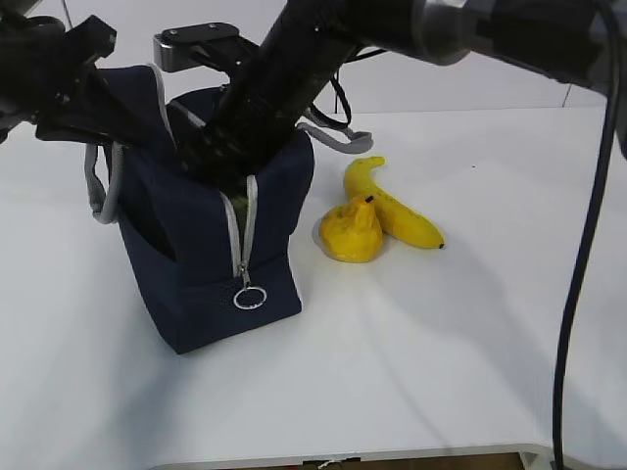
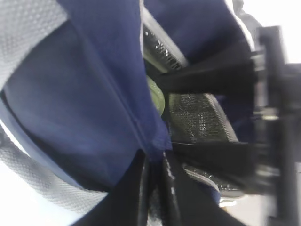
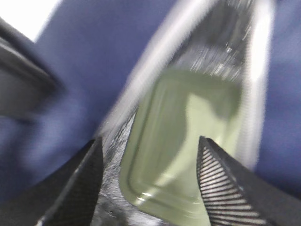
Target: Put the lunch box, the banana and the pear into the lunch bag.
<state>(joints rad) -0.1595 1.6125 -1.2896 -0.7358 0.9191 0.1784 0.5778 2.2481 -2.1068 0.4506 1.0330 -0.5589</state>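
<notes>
Navy fabric lunch bag (image 1: 211, 245) stands upright on the white table (image 1: 441, 352), left of centre in the ext. view, zip end facing the camera w/ the metal ring pull (image 1: 250, 297) hanging low on the front seam; top is open. Grey webbing handle (image 1: 101, 186) droops on the bag's left side, another (image 1: 338, 135) lies over the top edge at the right. Left gripper (image 2: 155, 162) sits at the bag's upper left rim: in the left wrist view its two black fingers (image 2: 136, 188) are pressed together w/ a fold of the navy wall pinched between them, so it's shut on the bag's edge. Right arm reaches across from upper right and goes down into the open mouth. Right gripper (image 3: 148, 155) is inside the bag; in the right wrist view its ribbed pads (image 3: 221, 183) stand well apart, w/ the sage-green lid of the lunch box (image 3: 183, 141) showing between and below them. View is blurred, so can't tell if the pads touch the box; they look spread wider than a grip, holding nothing. Box lies down in the bag, silver lining around it; a sliver of green also shows in the left wrist view (image 2: 155, 96). Pear (image 1: 351, 232) and banana (image 1: 392, 208) lie on the table just right of the bag, touching each other, pear in front, banana's dark tip pointing right.
</notes>
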